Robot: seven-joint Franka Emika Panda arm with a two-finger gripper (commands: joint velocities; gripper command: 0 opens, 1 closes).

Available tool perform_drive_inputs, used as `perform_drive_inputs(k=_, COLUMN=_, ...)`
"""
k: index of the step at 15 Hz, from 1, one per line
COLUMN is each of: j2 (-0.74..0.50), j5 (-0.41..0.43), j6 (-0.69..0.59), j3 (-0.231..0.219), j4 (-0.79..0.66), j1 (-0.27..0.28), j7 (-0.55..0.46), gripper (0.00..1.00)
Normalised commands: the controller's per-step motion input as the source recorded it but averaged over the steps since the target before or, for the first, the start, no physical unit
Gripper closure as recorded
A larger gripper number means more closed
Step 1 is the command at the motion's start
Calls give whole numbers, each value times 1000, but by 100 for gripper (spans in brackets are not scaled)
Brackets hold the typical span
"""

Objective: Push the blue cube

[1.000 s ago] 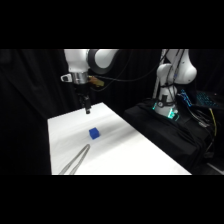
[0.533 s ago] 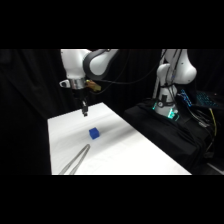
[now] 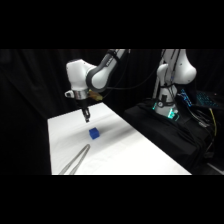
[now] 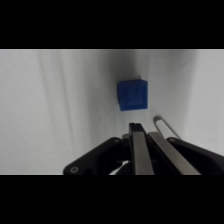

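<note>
Tool (image 3: 87,119) hangs above the white tabletop (image 3: 145,150), fingers pressed together and empty; blue cube (image 3: 94,133) sits just beyond its tips, untouched.

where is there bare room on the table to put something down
Most of the white table is bare: the wide stretch from the blue cube toward the near right edge, and the far strip along the left edge. It is crowded only mid-left, where the gripper hangs just behind the cube and the metal tongs lie at the near edge.

White rounded arm (image 3: 92,75), grey joints, slim black tool (image 3: 86,116).
</note>
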Motion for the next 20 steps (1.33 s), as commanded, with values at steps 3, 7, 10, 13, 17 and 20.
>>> perform_drive_inputs(k=3, j2=75, j5=140, j6=276, j3=112, j4=-123, j1=-129, j7=-187, gripper=92)
perform_drive_inputs(k=7, j2=112, j5=146, j6=257, j3=128, j4=-63, j1=-137, j7=-201, gripper=92)
perform_drive_inputs(k=10, j2=176, j5=156, j6=204, j3=131, j4=28, j1=-153, j7=-202, gripper=93)
perform_drive_inputs(k=13, j2=138, j5=148, j6=137, j3=121, j4=57, j1=-140, j7=-195, gripper=94)
perform_drive_inputs(k=17, j2=-161, j5=87, j6=-62, j3=59, j4=-30, j1=-70, j7=-137, gripper=96)
perform_drive_inputs(k=20, j2=-424, j5=-28, j6=-344, j3=-16, j4=-36, j1=32, j7=-53, gripper=82)
